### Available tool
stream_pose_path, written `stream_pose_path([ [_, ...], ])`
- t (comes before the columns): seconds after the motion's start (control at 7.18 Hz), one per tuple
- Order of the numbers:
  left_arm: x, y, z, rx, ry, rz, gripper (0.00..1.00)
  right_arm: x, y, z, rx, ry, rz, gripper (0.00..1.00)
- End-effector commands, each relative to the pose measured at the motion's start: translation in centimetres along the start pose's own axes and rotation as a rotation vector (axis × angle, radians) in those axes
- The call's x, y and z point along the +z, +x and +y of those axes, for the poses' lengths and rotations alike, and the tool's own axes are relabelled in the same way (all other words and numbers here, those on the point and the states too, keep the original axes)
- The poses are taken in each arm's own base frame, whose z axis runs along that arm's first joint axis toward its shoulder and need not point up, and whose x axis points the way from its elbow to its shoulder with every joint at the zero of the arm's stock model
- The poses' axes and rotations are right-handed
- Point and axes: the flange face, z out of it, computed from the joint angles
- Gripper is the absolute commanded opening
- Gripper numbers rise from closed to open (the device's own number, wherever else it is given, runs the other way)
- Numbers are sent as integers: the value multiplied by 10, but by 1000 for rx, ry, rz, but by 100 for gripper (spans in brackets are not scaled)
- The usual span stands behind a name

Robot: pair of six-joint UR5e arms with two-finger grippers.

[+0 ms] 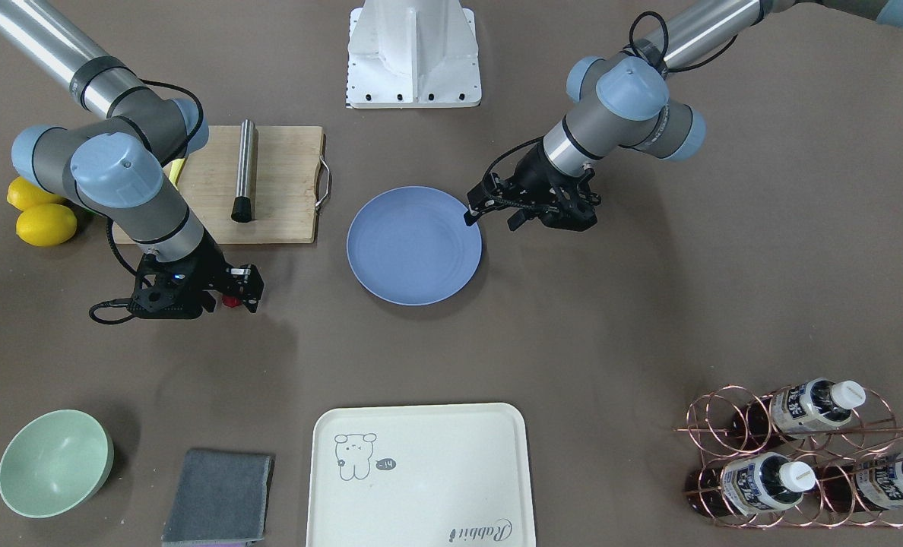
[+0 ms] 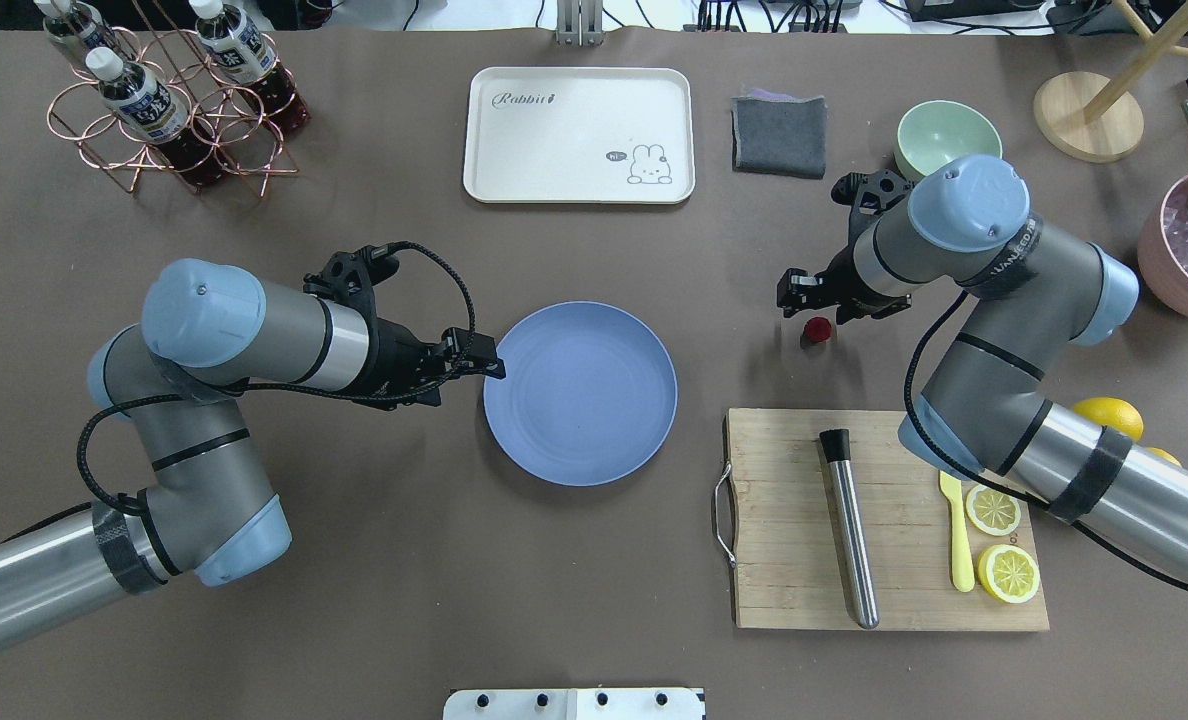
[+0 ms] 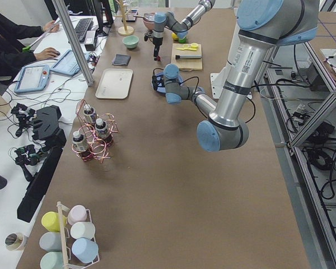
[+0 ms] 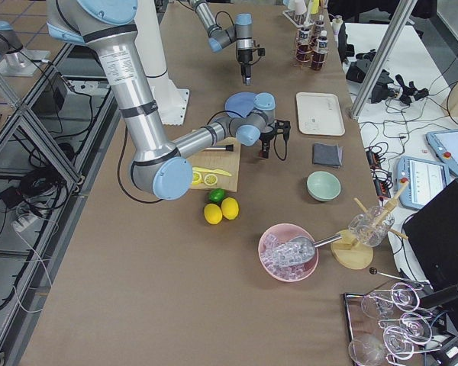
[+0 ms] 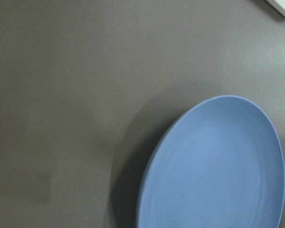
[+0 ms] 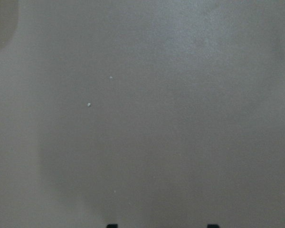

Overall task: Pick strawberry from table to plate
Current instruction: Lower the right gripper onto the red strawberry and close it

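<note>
The small dark red strawberry (image 1: 230, 301) (image 2: 816, 330) lies on the brown-grey table (image 1: 611, 319), to the side of the round blue plate (image 1: 413, 245) (image 2: 579, 393) (image 5: 218, 166). My right gripper (image 1: 240, 292) (image 2: 804, 298) hovers right at the strawberry, open. The right wrist view shows only bare table and two fingertips (image 6: 112, 225) set wide apart, with the berry out of that view. My left gripper (image 1: 489, 220) (image 2: 489, 368) sits at the plate's rim on the opposite side, and its fingers look parted with nothing held. The plate is bare.
A wooden cutting board (image 2: 894, 520) carries a steel muddler (image 2: 849, 530), lemon slices (image 2: 994, 510) and a yellow utensil. Whole lemons (image 1: 45, 224) lie beside it. A mint bowl (image 2: 947, 137), a grey cloth (image 2: 779, 135), a cream tray (image 2: 579, 135) and a bottle rack (image 2: 169, 110) line the far side.
</note>
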Motion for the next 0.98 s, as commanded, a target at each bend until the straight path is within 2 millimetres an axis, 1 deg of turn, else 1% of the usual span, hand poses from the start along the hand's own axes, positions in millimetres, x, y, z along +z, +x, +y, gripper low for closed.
stream_pose_path([
  [0.0, -1, 1, -1, 0, 1, 1, 98, 11, 3, 5, -8, -11, 19, 0],
  [0.14, -1, 1, -1, 1, 1, 2, 98, 13, 6, 3, -5, -11, 25, 0],
  [0.28, -3, 2, -1, 2, 3, 5, 98, 7, 7, -4, 1, 1, 20, 0],
  [0.42, -3, 3, -1, 2, 1, 7, 98, -9, 4, -19, 14, 14, 1, 0],
  [0.56, -4, 2, -4, 0, 5, 4, 98, -28, -4, -37, 36, 0, -17, 0],
  [0.7, -5, 2, -5, 0, 8, 6, 98, -45, -15, -46, 48, -2, -25, 0],
  [0.84, -11, 1, -14, -5, 25, 7, 98, -56, -33, -52, 50, -1, -24, 0],
])
